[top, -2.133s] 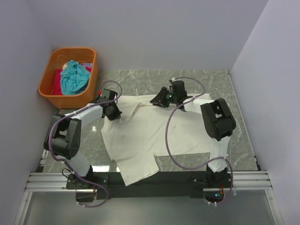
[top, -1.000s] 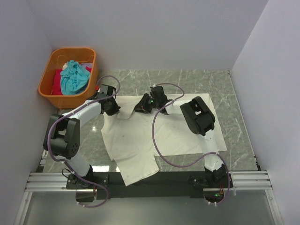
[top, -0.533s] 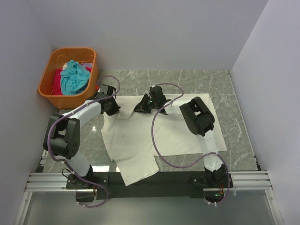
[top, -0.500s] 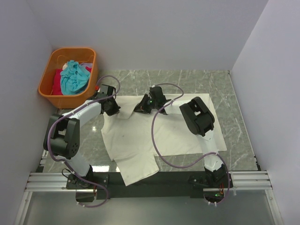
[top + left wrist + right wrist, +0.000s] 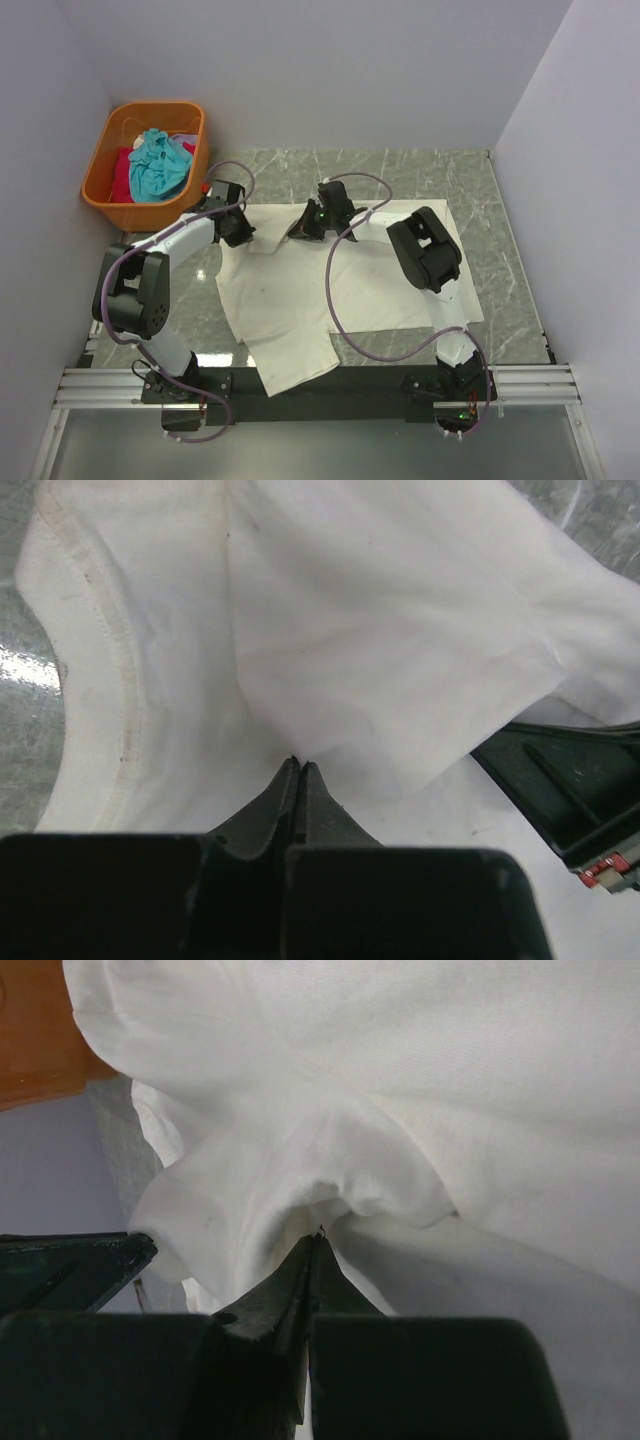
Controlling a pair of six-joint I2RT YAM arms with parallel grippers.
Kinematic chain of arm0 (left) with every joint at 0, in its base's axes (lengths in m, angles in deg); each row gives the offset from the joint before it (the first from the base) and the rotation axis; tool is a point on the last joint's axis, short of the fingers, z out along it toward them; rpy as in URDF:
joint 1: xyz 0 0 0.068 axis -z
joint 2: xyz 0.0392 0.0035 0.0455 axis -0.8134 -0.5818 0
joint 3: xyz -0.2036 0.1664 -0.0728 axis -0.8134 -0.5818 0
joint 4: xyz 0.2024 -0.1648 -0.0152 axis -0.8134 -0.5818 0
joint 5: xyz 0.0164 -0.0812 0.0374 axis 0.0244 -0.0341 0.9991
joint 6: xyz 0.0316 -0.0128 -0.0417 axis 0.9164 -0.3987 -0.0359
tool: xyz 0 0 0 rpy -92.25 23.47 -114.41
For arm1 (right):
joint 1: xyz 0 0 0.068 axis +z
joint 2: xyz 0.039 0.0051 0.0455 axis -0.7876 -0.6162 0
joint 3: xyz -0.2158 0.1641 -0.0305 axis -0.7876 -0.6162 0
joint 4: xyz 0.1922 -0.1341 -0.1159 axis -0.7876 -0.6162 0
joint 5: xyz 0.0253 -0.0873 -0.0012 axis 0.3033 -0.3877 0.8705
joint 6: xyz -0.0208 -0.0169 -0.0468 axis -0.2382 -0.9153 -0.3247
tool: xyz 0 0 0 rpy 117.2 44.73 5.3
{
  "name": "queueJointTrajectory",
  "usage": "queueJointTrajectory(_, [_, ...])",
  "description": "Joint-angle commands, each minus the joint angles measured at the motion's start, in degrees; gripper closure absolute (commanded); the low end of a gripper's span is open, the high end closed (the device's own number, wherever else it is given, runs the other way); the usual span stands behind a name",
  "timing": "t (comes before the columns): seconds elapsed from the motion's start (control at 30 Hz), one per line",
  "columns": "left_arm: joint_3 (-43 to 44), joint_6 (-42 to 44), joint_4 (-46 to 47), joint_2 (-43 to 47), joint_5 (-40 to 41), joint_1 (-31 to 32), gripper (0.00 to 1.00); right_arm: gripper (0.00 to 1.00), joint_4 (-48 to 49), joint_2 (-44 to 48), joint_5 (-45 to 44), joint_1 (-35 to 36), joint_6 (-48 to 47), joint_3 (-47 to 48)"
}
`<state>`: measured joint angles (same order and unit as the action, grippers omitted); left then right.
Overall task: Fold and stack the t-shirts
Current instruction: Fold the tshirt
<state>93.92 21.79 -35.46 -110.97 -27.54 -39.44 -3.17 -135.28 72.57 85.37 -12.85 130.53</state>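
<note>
Count: one cream t-shirt [image 5: 300,300] lies spread across the middle of the bench [image 5: 440,170], one flap reaching the near edge. One teal t-shirt [image 5: 158,165] and one red t-shirt [image 5: 122,175] sit in the single orange basket [image 5: 100,195] at the far-left corner. My left gripper [image 5: 298,772] is pressed together, pinching a cream fold by the collar. My right gripper [image 5: 318,1238] pinches cream cloth nearby. Bare marble runs along the far and right edges.

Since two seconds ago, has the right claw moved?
Yes. The right claw has shifted left, toward the basket, and is shut on the cream shirt.
</note>
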Motion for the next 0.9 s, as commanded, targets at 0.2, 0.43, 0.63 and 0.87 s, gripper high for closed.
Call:
queueJointTrajectory(0.2, [1.5,1.1,-0.9,3.6,0.3,-0.6,0.99,1.0,-6.4,9.7,-2.0,-0.4,-6.4,-0.4])
queueJointTrajectory(0.43, [0.6,1.2,-3.1,3.9,-0.4,-0.6,0.99,1.0,-14.7,10.3,0.4,-1.0,-9.1,1.2])
queueJointTrajectory(0.63, [-0.1,1.8,-4.5,3.9,-0.7,-0.6,0.99,1.0,-18.8,12.5,1.1,-2.1,-11.8,0.9])
queueJointTrajectory(0.87, [1.4,2.4,-5.9,3.4,-0.8,-0.6,0.99,1.0,-22.5,14.8,1.5,-4.3,-14.6,1.9])
